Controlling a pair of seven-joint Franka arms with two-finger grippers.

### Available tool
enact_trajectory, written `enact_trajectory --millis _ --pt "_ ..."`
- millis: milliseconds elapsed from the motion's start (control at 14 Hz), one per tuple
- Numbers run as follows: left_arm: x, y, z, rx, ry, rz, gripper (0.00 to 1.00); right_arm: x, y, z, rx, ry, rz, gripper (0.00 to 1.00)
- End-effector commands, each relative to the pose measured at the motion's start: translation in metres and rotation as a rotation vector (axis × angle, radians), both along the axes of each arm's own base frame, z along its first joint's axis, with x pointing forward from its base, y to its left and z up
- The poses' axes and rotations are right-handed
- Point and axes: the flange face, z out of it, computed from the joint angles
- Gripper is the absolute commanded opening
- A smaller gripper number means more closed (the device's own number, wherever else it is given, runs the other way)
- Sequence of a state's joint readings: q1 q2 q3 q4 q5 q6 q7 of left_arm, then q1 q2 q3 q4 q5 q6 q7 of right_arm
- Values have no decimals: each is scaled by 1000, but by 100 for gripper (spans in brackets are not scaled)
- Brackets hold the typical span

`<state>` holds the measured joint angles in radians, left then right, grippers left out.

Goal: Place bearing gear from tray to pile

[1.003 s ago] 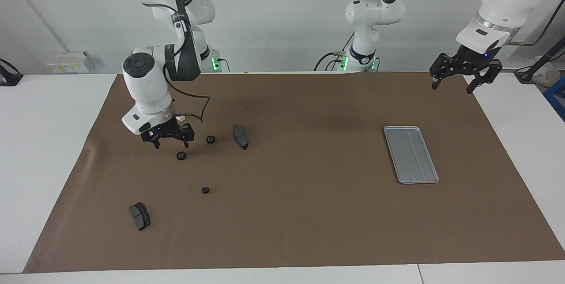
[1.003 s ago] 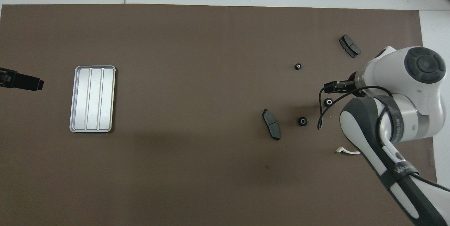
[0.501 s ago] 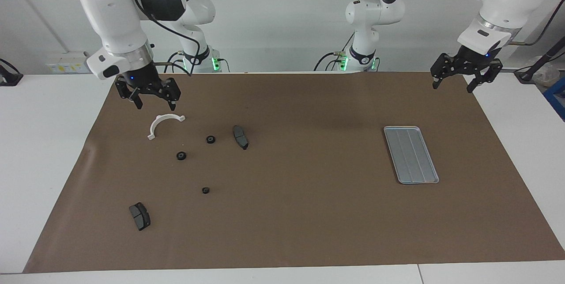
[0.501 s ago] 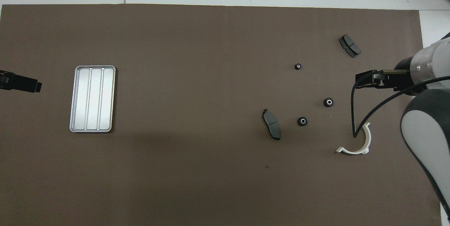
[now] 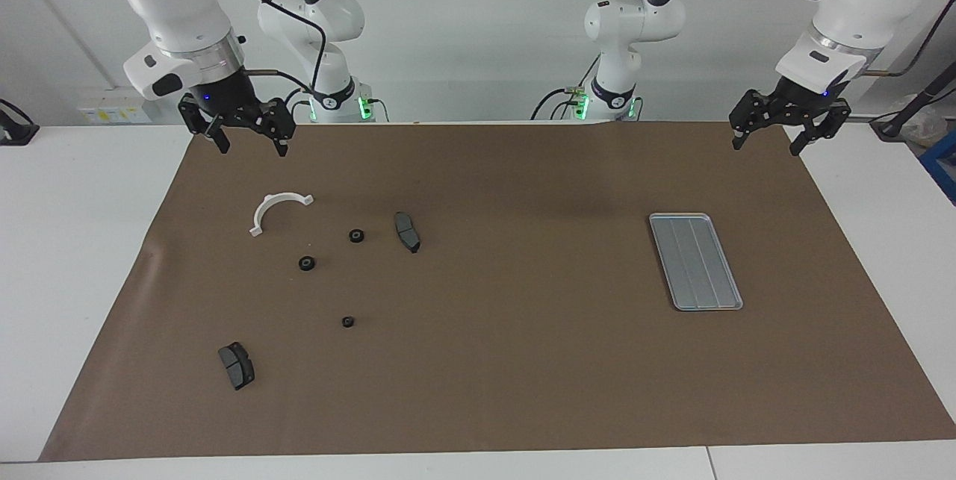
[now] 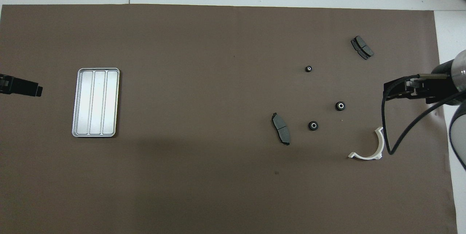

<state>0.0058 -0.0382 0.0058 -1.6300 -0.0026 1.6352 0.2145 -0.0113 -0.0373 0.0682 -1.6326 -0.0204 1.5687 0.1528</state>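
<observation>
The silver-grey tray [image 5: 694, 261] lies on the brown mat toward the left arm's end and holds nothing; it also shows in the overhead view [image 6: 95, 102]. The pile lies toward the right arm's end: three small black gears [image 5: 357, 236] [image 5: 307, 263] [image 5: 347, 322], two dark brake pads [image 5: 407, 231] [image 5: 237, 366] and a white half-ring bracket [image 5: 278, 210]. My right gripper [image 5: 252, 148] is open and empty, raised over the mat's edge by the robots, above the bracket's end. My left gripper [image 5: 765, 145] is open and empty and waits over the mat's corner.
The brown mat [image 5: 523, 360] covers most of the white table. In the overhead view the right arm's black cable [image 6: 386, 128] hangs beside the bracket [image 6: 367, 148]. The gears [image 6: 313, 125] lie spread apart from one another.
My right gripper has risen from just over the gears and drawn back toward the robots, uncovering the white bracket. The left arm has not moved.
</observation>
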Motion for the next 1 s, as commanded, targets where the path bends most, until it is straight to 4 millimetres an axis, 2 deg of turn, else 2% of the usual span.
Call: enact_trajectory --millis 0,931 --pt "-10 0 0 16 8 69 100 0 -2 2 12 12 -4 100" --pt "-11 0 0 16 6 69 100 -4 -2 -6 18 27 -6 100"
